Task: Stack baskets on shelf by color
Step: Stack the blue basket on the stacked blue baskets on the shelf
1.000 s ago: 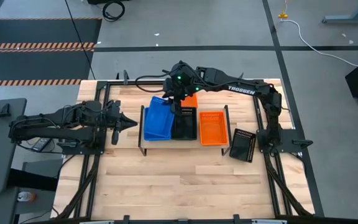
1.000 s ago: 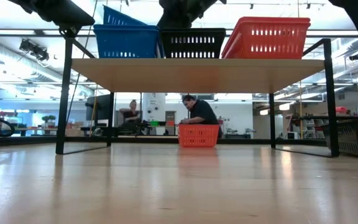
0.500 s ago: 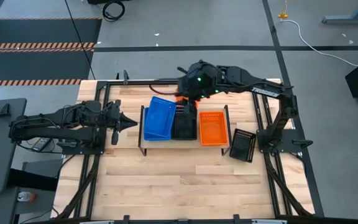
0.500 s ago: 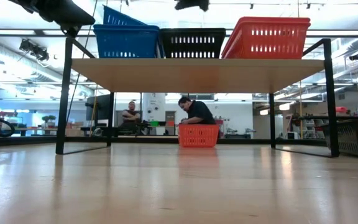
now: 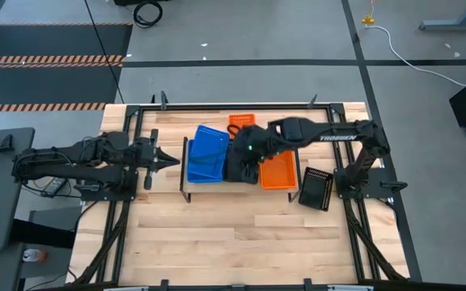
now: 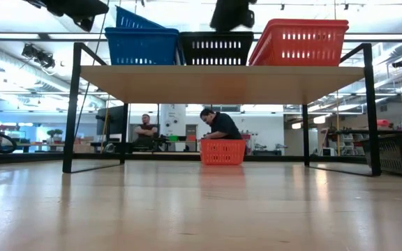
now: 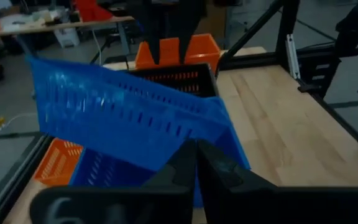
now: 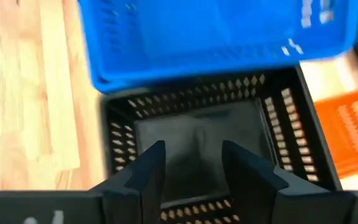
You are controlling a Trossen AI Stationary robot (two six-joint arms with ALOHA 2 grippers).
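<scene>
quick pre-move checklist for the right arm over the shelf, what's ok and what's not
1. Right gripper jaws apart and holding nothing: ok.
2. Right gripper sits above the black basket in the middle of the shelf: ok.
3. Blue baskets nested flat: not ok, the top one leans tilted.
4. Orange basket seated on the shelf's right end: ok.
5. Loose baskets left off the shelf: not ok, an orange basket lies behind it and a black basket to its right.
6. Left gripper shut and parked left of the shelf: ok.
</scene>
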